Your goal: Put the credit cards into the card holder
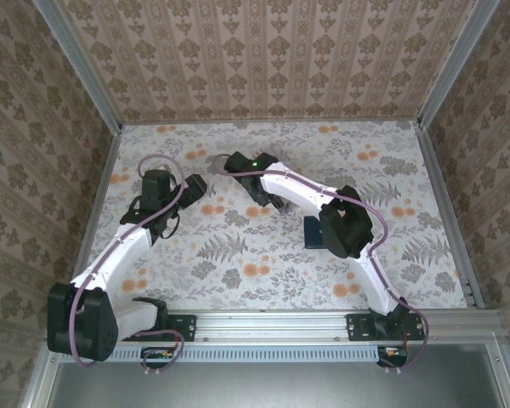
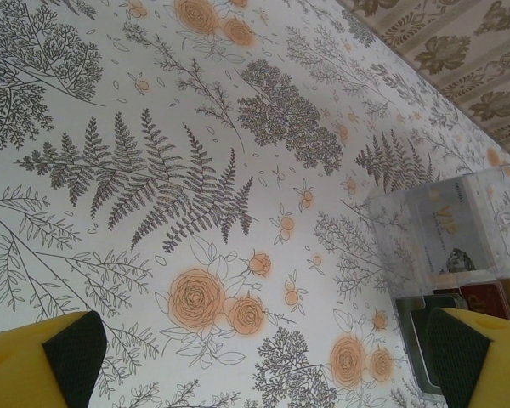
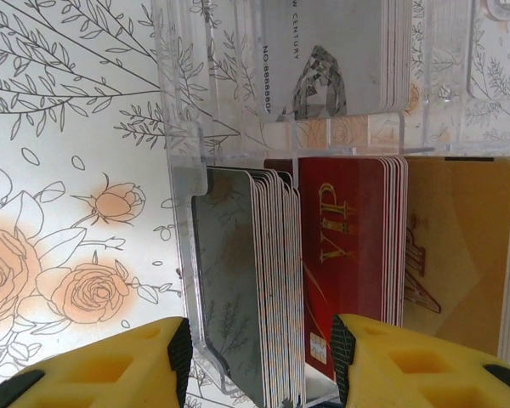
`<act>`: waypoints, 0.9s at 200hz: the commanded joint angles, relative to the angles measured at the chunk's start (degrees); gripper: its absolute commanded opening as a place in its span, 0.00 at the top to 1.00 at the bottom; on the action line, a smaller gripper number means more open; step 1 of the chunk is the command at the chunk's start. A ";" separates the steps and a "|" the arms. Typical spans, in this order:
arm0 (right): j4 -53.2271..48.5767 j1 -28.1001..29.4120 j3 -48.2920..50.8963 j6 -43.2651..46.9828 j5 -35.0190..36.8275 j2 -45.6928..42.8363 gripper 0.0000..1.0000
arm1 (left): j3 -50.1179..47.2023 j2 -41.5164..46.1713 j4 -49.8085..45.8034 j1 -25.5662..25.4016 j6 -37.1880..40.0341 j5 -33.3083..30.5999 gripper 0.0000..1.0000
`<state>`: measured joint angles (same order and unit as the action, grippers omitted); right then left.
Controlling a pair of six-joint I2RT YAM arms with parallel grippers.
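Peeking from under the right arm (image 1: 341, 223), the half-hidden card holder (image 1: 312, 232)

Credit card stacks: four. One dark grey stack (image 3: 234, 280), one red stack (image 3: 353, 246), one orange-tan stack (image 3: 459, 255), one pale grey-white stack (image 3: 331, 51). Cards per stack: many, edges too fine to count. Clear plastic box (image 3: 180, 136): one. Navy card holder (image 1: 312, 231): one.
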<state>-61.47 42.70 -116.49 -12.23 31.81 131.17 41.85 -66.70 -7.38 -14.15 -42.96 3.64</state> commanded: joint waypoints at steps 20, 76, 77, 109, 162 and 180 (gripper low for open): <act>-2.78 0.36 -2.15 -0.95 4.33 2.92 0.52 | -1.02 1.22 0.09 0.84 -1.25 1.35 0.00; -3.12 0.85 -2.78 -0.42 9.12 5.26 0.54 | -1.77 1.23 0.20 1.06 -2.03 2.24 0.00; -3.12 0.88 -2.74 -0.43 9.26 5.29 0.54 | -1.77 1.22 0.19 1.06 -2.03 2.29 0.00; -2.92 1.30 -2.68 -0.28 12.28 6.78 0.53 | -2.03 1.22 0.26 1.19 -2.30 2.75 0.00; -2.39 2.30 -1.98 0.37 13.01 7.15 0.52 | -1.94 1.39 0.08 1.23 -2.40 3.83 0.00; -2.42 2.26 -1.85 0.36 13.45 7.17 0.52 | -2.27 1.56 -0.27 1.30 -2.32 4.09 0.00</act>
<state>-61.95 44.69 -117.73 -12.14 42.35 137.78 40.14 -66.59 -7.27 -13.41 -44.82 6.61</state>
